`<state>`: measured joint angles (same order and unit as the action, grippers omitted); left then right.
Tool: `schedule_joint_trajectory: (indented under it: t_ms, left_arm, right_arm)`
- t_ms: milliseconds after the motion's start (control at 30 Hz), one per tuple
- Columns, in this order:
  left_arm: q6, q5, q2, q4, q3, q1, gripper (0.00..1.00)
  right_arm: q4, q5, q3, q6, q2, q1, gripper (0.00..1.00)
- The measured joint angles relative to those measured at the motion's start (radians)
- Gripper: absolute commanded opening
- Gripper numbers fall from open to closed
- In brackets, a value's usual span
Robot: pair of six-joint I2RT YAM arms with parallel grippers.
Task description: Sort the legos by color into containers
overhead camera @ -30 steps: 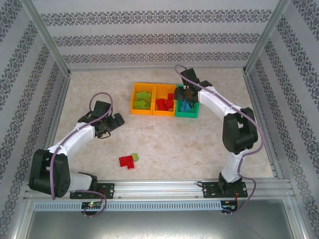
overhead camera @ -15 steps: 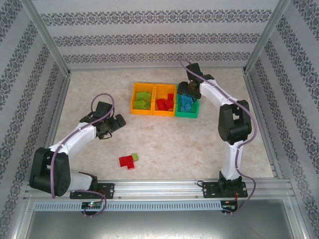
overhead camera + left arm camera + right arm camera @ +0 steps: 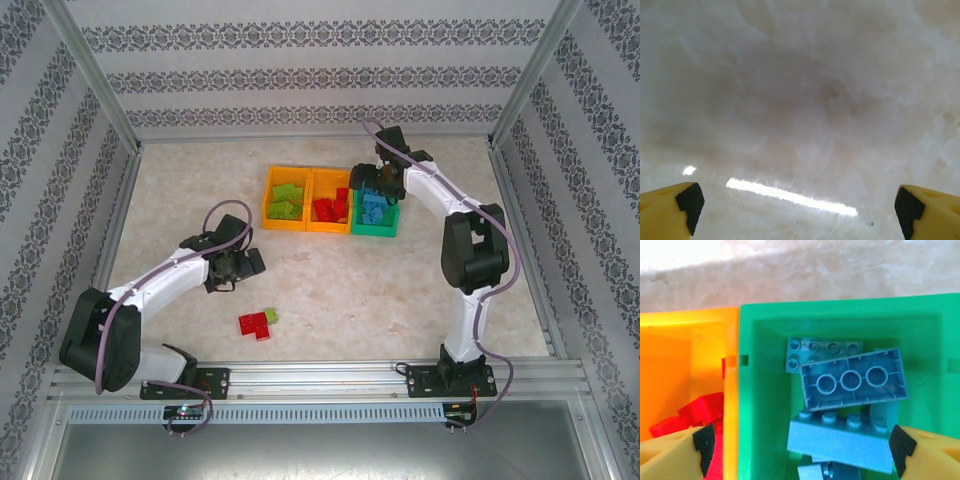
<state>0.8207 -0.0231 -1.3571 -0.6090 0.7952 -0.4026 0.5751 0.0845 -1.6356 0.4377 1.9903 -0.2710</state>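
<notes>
I see joined orange-orange-green plastic bins (image 3: 283,226) at twelve o'clock, part-filled; loose red and lime studded bricks (image 3: 258,323) at seven o'clock.

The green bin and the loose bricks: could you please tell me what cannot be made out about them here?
Blue bricks in the green bin, right wrist view: they overlap and the bottom edge cuts the pile, so no count.
Red bricks in the orange bin beside it, same view: partly behind the right jaws, rest cut by the bottom edge.
Loose bricks, top view: too small to count the red pieces.
</notes>
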Motion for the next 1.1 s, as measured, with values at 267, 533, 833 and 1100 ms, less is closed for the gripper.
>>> schedule_joint_trajectory:
  t_ms: [267,533,833,1100]
  left_arm:
    - [0.095,-0.005,0.084,-0.077,0.0,-0.135,0.99]
    - [0.224,0.054,0.037,-0.125,0.042,-0.302,0.91]
    - [0.323,0.091,-0.07,-0.137,0.128,-0.399,0.84]
    - [0.389,0.11,-0.117,-0.162,0.132,-0.444,0.83]
  right_arm:
    - [-0.053,0.065,0.092,-0.009,-0.116,-0.008,0.93]
    - [-0.09,0.108,0.155,-0.019,-0.124,-0.007,0.93]
    - [-0.125,0.142,0.224,-0.019,-0.147,0.018,0.93]
    - [-0.161,0.167,0.28,-0.019,-0.176,0.063,0.94]
